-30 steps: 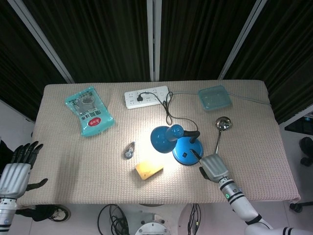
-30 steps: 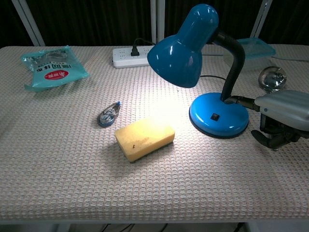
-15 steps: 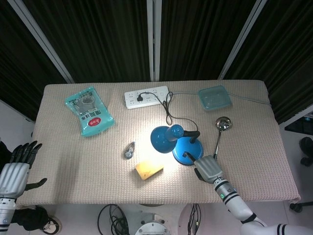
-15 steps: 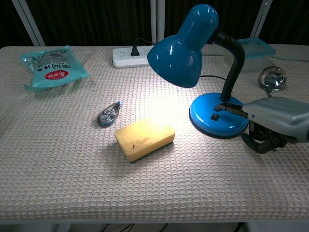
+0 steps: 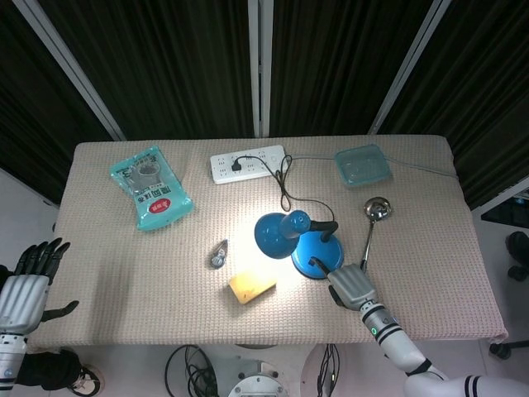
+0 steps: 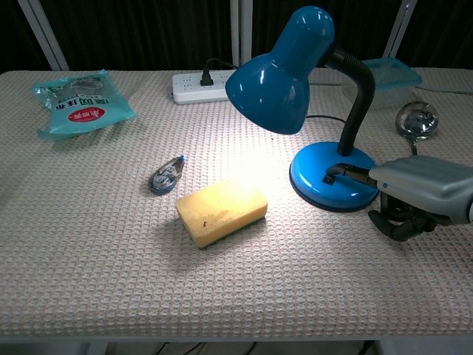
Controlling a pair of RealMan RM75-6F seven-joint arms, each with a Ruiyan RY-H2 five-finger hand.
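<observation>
I have my right hand (image 6: pixel 414 196) low on the table with one finger (image 6: pixel 341 172) stretched out onto the round base of the blue lamp (image 6: pixel 334 176), right at its little switch, and the other fingers curled under, holding nothing. The lamp stands near the middle of the table, lit, shining on the yellow sponge (image 6: pixel 221 211). I think a hard or crooked poke could slide the base or tip the lamp over, while my left hand (image 5: pixel 26 285) hangs off the table edge, fingers apart and empty.

Right hand (image 5: pixel 350 284) touches the lit blue lamp (image 5: pixel 299 237) at its base; left hand (image 5: pixel 23 285) hangs off-table
</observation>
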